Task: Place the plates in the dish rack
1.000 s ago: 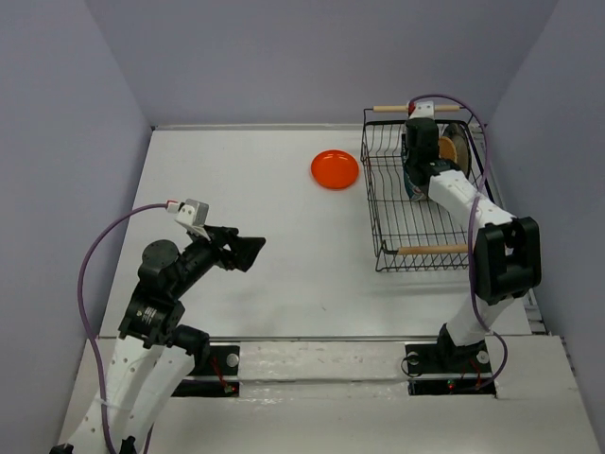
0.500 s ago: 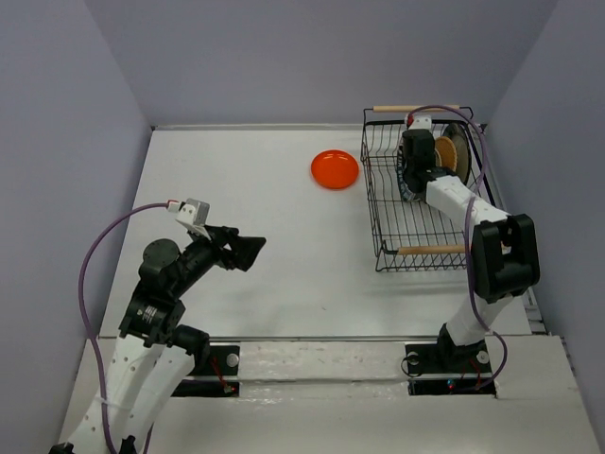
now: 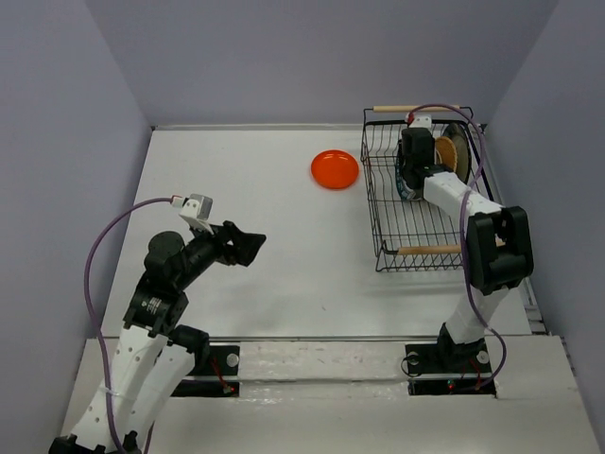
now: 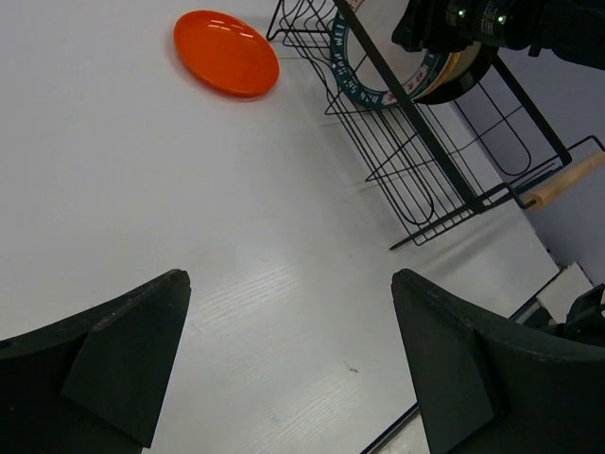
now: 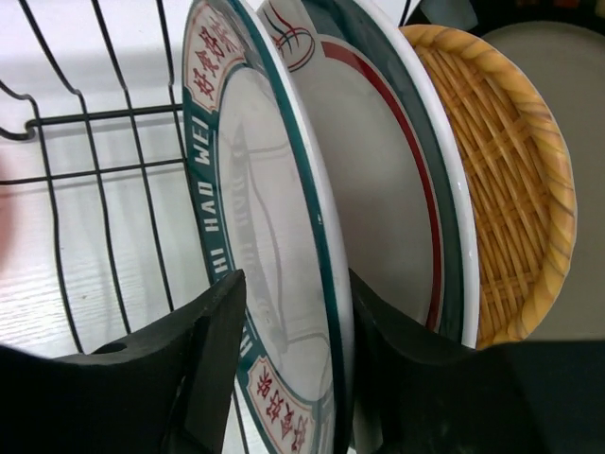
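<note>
The green-lettered plate [image 5: 250, 189] is cut off by the bottom edge inside the right gripper [image 5: 295, 293]; pad contact cannot be told; beyond it, the woven plate [image 5: 510, 189] is half hidden by the red-striped plate [image 5: 378, 208]; the farthest plate [image 5: 558, 57] is mostly covered.

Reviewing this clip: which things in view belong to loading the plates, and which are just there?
Part of the job:
- dish rack
- orange plate, flat on the table
- lettered green-rimmed plate, red-striped plate and woven plate, all on edge in the rack
- right gripper, straddling the lettered plate

Just there:
- table
- left gripper, open, holding nothing
- purple cable
</note>
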Available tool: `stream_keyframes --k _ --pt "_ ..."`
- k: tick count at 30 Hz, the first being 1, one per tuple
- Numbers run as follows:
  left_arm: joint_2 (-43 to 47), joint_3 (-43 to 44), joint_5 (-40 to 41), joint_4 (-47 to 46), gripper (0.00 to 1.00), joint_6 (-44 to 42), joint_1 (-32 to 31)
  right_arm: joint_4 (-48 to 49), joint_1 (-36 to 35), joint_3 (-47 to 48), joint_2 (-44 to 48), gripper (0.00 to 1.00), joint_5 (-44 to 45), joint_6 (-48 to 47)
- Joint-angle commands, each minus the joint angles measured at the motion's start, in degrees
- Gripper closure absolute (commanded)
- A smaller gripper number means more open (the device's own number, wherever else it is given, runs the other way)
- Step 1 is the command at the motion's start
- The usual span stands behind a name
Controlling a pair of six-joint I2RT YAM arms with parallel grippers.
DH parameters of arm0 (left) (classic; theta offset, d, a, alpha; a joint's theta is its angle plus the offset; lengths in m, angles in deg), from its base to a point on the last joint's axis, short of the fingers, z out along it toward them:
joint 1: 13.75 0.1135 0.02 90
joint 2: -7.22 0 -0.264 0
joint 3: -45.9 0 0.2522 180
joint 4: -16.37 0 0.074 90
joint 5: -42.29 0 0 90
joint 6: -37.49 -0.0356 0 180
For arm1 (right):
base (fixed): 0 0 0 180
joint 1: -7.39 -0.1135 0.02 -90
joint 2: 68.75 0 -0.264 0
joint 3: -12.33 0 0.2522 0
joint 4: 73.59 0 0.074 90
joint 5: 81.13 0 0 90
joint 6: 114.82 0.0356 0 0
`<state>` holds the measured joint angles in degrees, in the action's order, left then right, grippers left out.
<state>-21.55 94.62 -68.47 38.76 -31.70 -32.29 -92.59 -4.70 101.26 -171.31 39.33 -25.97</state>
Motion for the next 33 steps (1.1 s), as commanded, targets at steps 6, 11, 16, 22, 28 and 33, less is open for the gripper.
stream_keyframes --k 6,11,16,22,28,33 --pt "-8.4 0.8 1.0 -1.2 0.01 0.0 1.3 -3.0 0.5 6.8 8.1 0.36 -4.3 3.0" --pt "-13.0 -0.1 1.8 -6.0 0.01 7.1 1.4 -5.7 0.5 5.2 16.5 0.25 -11.5 7.2" --pt "-16.8 -7.4 3.7 -21.7 0.01 19.0 -0.5 -3.3 -0.8 -4.6 28.6 0.25 -23.1 14.8" --pt "-35.5 -1.8 9.4 -30.2 0.02 19.8 -7.6 8.7 -5.4 -18.6 39.3 0.65 -35.1 22.7" --pt "-52.1 7.6 17.7 -35.0 0.1 20.2 -10.1 9.7 -8.7 -25.0 47.3 0.85 -40.0 25.4" --pt "-66.0 19.9 22.5 -35.1 0.12 21.2 -10.0 10.7 -9.3 -29.5 53.1 0.77 -43.5 27.0"
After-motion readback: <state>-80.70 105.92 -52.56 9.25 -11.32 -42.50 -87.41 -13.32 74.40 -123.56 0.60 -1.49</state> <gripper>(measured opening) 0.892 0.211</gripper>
